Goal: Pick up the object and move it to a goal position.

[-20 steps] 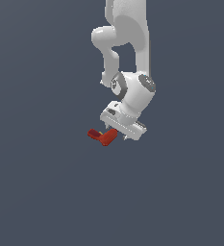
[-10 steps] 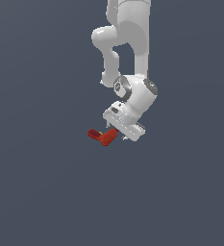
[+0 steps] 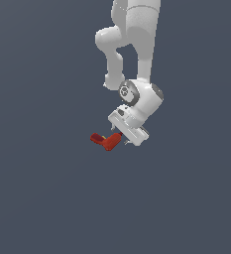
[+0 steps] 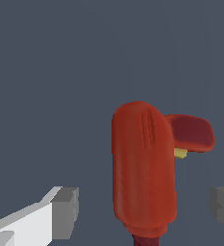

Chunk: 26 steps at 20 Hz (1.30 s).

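Toy drill, red L-shape w/ darker arm, sits between gripper [image 4: 144,211] fingers [image 4: 65,211]; fingers spread apart, gaps both sides, not touching it.

Small red L-shaped toy drill, 2 short arms, 1 darker, tiny yellow spot at the bend.

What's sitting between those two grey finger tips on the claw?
In the wrist view, the red toy drill stands between the fingertips, with bare gaps on both sides; neither pad touches it.
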### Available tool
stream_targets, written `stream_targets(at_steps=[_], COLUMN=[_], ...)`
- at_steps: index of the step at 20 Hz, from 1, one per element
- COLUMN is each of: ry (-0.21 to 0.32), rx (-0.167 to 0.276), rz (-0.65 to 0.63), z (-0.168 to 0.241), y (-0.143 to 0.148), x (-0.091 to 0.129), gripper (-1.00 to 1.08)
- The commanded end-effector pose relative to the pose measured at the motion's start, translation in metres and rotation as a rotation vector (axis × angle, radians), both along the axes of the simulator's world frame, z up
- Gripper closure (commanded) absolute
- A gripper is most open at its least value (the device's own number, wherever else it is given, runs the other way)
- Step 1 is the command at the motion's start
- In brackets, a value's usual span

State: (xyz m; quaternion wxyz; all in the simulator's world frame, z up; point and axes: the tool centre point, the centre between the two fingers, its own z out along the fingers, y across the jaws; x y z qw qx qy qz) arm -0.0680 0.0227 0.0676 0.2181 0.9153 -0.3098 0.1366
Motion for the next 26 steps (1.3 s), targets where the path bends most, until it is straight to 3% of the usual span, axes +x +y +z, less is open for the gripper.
stream_targets(at_steps=[1,13,26], ry=[-0.023,-0.098,-0.109], rx=[-0.014,-0.051,-0.055], rz=[-0.020,-0.078,-0.085], z=[-0.004,-0.014,-0.022], y=[0.000,0.000,-0.004], x=[-0.004,-0.018,-0.019], gripper=[-1.00,-1.00,-1.00])
